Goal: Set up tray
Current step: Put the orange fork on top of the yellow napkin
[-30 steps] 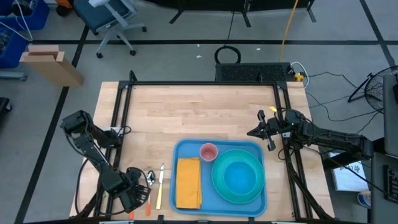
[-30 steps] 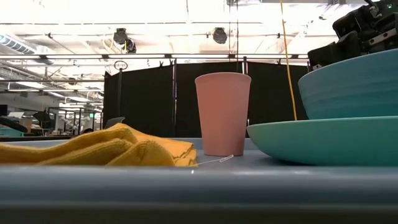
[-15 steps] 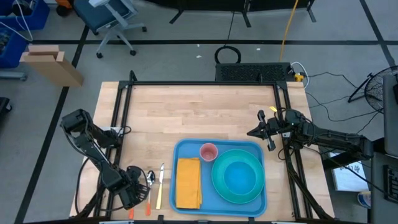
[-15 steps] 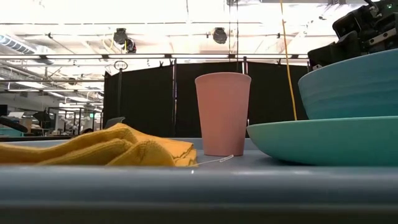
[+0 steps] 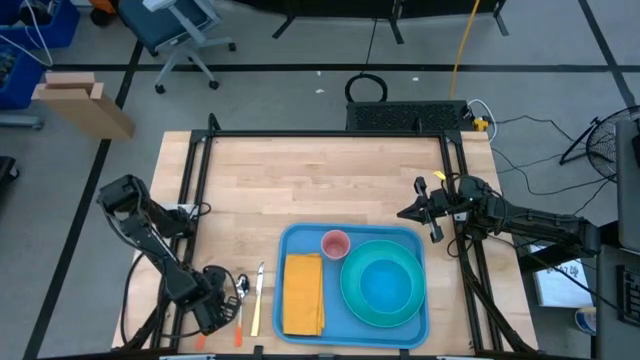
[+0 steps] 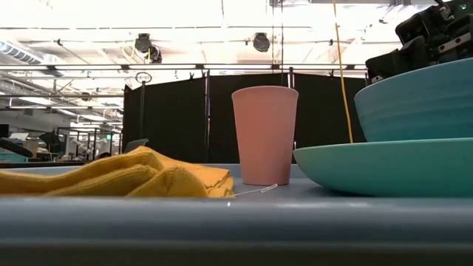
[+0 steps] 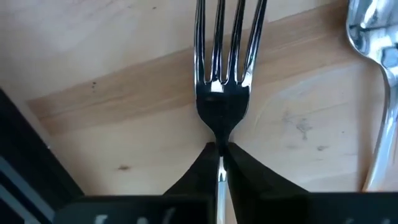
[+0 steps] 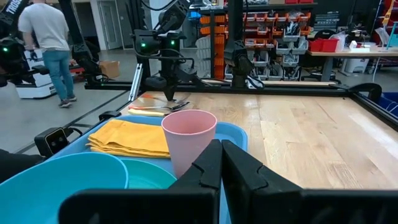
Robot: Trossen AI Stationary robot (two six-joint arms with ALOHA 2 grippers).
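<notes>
- Pinching the fork point(image 7: 221, 93) by its thin neck, the left gripper point(image 7: 219, 163) has its fingers squeezed tight, probably so the fork won't slip when lifted.
- A spoon point(image 7: 376, 74) lies just beside those fingers.
- The tray point(image 5: 300, 240) sits near, already holding a napkin point(image 5: 303, 293), cup point(image 5: 335, 243) and bowl point(image 5: 380, 283).
- The right gripper point(image 5: 408, 213) waits past the tray, fingers shut on nothing.

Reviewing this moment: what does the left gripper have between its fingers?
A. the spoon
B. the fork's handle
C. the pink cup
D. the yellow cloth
B: in the left wrist view the left gripper is shut on the fork, its dark fingers meeting on the thin handle just behind the tines, while the spoon lies untouched on the wood beside it.
</notes>
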